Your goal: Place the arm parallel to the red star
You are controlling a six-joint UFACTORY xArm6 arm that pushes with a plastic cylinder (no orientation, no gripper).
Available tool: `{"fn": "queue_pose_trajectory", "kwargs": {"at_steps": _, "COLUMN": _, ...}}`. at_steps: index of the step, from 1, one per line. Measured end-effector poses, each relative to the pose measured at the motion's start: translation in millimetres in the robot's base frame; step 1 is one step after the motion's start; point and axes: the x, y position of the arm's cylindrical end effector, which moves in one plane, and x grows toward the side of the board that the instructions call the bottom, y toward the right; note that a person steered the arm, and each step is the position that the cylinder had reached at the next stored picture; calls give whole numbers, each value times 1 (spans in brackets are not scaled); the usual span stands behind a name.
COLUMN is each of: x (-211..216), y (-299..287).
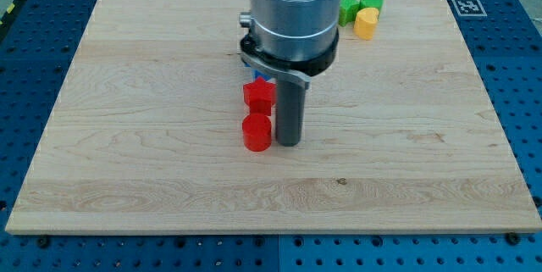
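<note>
— red star (259, 96): where from my tip (288, 143)?
— up and left of it, just beside the rod; red cylinder (257, 132) just off tip's left.
— tool state?
— plain rod, nothing to open or clamp.

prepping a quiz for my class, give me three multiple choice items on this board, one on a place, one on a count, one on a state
1. Where is my tip?
A. just to the view's right of the red cylinder
B. at the view's top right by the yellow block
C. off the board

2. How many red blocks show?
A. one
B. two
C. four

3. How does the yellow block lie?
A. alone at the view's bottom
B. stacked on a red block
C. packed against two green blocks

Key:
1 A, the rod ends right beside the cylinder.
2 B, the cylinder and the red star above it.
3 C, all three cluster at the board's top right.
</note>
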Motion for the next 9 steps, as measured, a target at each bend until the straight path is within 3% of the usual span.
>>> {"fn": "queue_pose_trajectory", "kwargs": {"at_steps": 1, "x": -5, "y": 52}}
{"fn": "queue_pose_trajectory", "kwargs": {"at_steps": 9, "x": -7, "y": 52}}
